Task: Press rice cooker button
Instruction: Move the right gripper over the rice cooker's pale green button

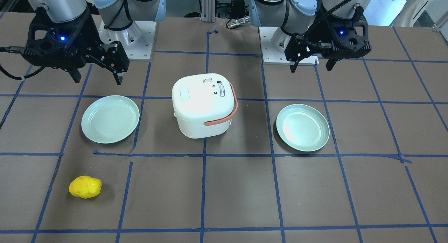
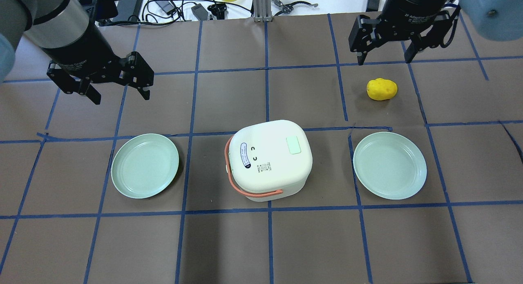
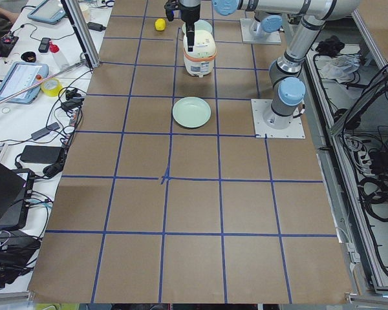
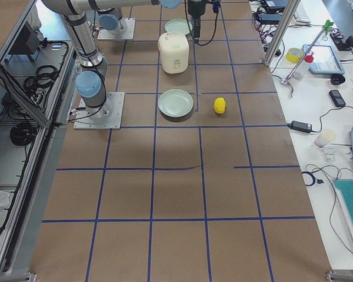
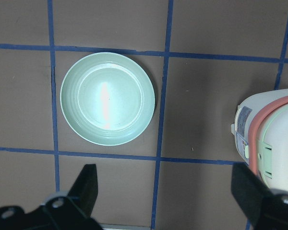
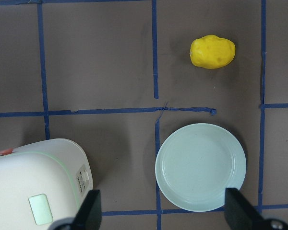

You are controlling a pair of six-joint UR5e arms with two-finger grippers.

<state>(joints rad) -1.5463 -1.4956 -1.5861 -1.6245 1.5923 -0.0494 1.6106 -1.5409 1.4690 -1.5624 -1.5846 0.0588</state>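
Two grippers: both hang above the counter (image 2: 245, 243), touching nothing.
Left gripper (image 2: 122, 97): fingers (image 2: 144, 81) spread wide, nothing between them; over bare counter beyond the left plate (image 2: 145, 165), well apart from the rice cooker (image 2: 267, 159).
Right gripper (image 2: 384, 61): fingers spread wide, holding nothing; at the far side of the counter, just past the yellow lump (image 2: 381, 89), well apart from the cooker.
Rice cooker: white, upright, lid (image 2: 273, 169) shut, mid-counter between the two plates, touching neither.
Button (image 2: 293, 145): pale mint rounded rectangle on the lid top, near the edge that faces the right plate (image 2: 389, 165); uncovered, nothing touching it. It also shows at the bottom left of the right wrist view.
Handle (image 2: 229, 169): orange, folded down around the cooker's side toward the left plate and its robot-facing side.
Label (image 2: 244, 156): black-rimmed oval on the lid by the handle side, opposite the button.
Left plate: pale green, empty, flat on the counter; it sits in the middle of the left wrist view.
Right plate: pale green, empty, flat, between the cooker and the counter's right end.
Yellow lump: lies alone on the counter, beyond the right plate, near it but not touching.
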